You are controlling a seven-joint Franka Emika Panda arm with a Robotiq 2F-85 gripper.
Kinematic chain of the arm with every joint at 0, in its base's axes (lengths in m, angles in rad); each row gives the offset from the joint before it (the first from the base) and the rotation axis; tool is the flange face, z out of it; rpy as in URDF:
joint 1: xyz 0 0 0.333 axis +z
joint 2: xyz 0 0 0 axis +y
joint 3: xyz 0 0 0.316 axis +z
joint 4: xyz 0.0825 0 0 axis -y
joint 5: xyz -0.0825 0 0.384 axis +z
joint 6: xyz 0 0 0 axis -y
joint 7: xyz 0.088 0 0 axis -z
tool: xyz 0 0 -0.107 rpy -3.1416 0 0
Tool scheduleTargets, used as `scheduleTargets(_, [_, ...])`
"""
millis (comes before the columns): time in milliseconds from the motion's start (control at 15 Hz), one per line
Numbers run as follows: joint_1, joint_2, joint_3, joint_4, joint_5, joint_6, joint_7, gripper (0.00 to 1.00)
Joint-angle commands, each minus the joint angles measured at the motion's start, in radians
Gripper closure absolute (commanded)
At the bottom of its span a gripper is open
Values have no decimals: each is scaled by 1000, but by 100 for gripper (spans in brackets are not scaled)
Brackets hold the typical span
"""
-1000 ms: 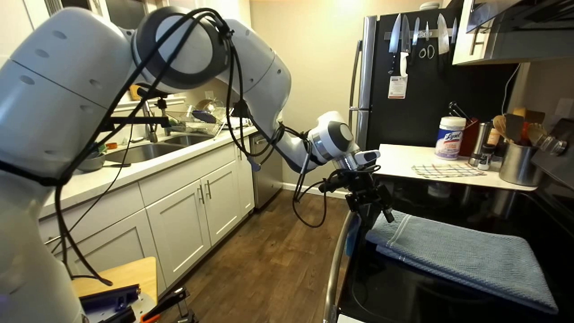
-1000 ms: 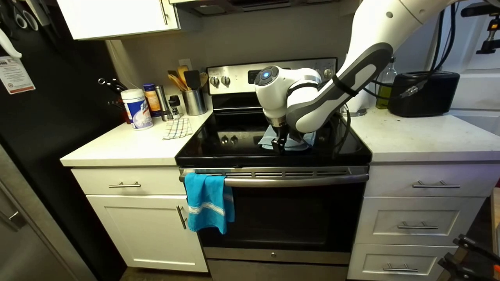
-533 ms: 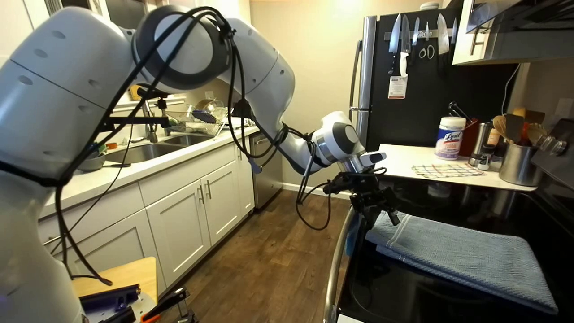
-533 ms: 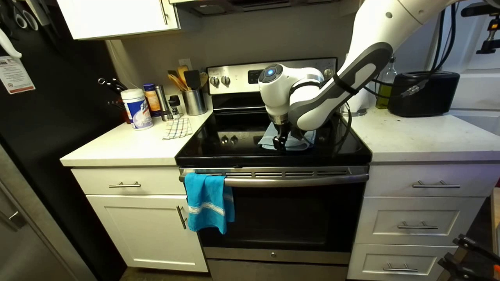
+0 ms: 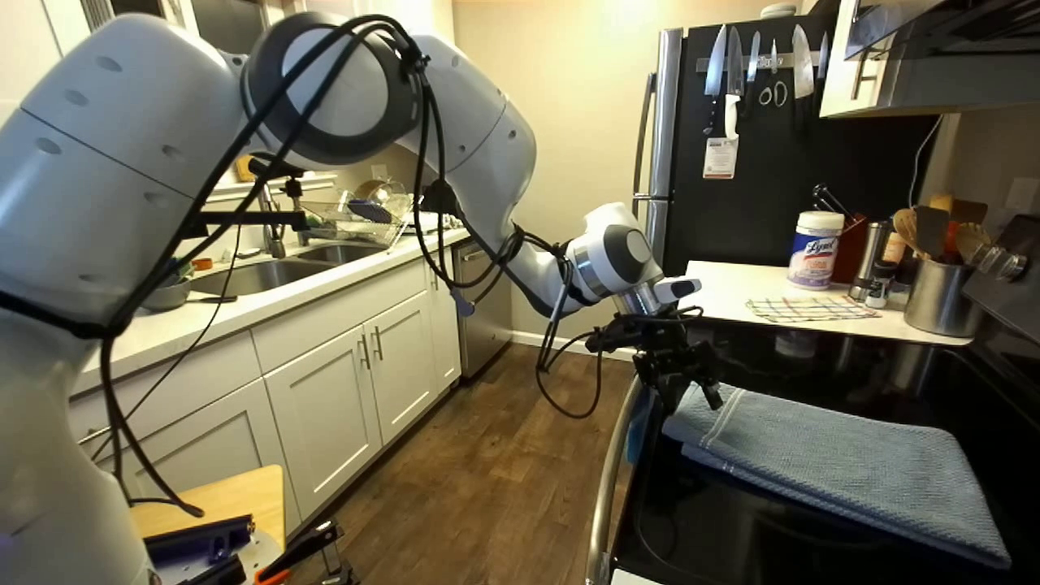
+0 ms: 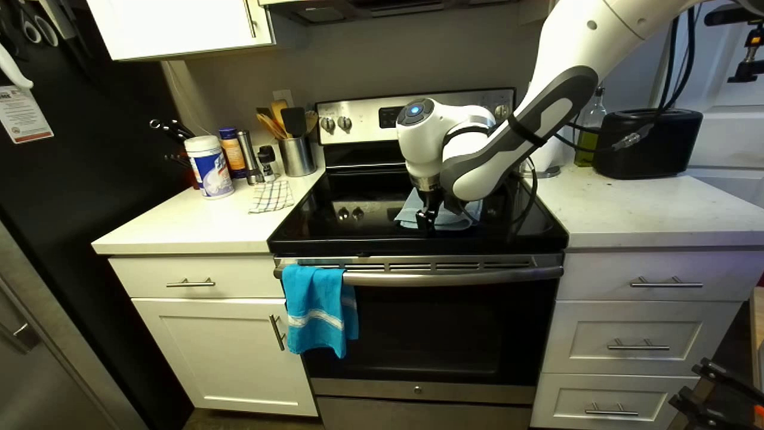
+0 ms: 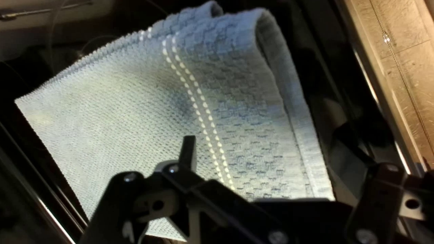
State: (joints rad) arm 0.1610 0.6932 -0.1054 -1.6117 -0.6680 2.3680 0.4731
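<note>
A folded blue-grey towel (image 5: 853,463) lies on the black glass cooktop (image 5: 731,528), and part of it (image 6: 409,210) shows behind the hand in an exterior view. My gripper (image 5: 693,398) points down over the towel's end by the stove's front edge. In the wrist view the towel (image 7: 112,122) has two white stitched lines and a looped fold at its hemmed side. The gripper (image 7: 269,149) stands wide open there: one of its fingers (image 7: 188,150) is over the towel beside the stitching, the other past the hem. Nothing is held; whether a fingertip touches cloth I cannot tell.
A bright blue towel (image 6: 319,310) hangs on the oven handle (image 6: 453,278). Left of the stove, a wipes tub (image 6: 209,167), a checked cloth (image 6: 271,197) and a utensil holder (image 6: 297,156) stand on the counter. A black toaster (image 6: 650,143) is at the right.
Over the last second the hand has shifted slightly further in over the stove, away from its front edge; in the last half second it has barely moved. The towel lies as before.
</note>
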Motion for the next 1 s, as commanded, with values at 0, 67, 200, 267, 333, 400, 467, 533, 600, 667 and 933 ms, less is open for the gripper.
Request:
scheduleTargets(0, [-2,-23,9,-38,24,72,-89,0])
scheduleTargets(67, [2,-25,9,-41,17,84,-112,0])
scheduleTargets(200, [10,-23,8,-39,7,86,-162,0])
scheduleTargets(267, [9,-21,9,-37,10,85,-186,0])
scheduleTargets(333, [10,-20,9,-35,10,85,-203,0])
scheduleTargets(400, [7,-19,12,-35,13,85,-223,0])
scheduleTargets(467, [5,-19,14,-35,16,85,-242,0])
scheduleTargets(533, [2,-19,15,-36,18,86,-257,0])
scheduleTargets(600, [-3,-19,18,-39,21,90,-273,0])
scheduleTargets(667, [-7,-19,19,-41,24,92,-285,0])
scheduleTargets(933, [-24,-8,17,-37,35,86,-311,0])
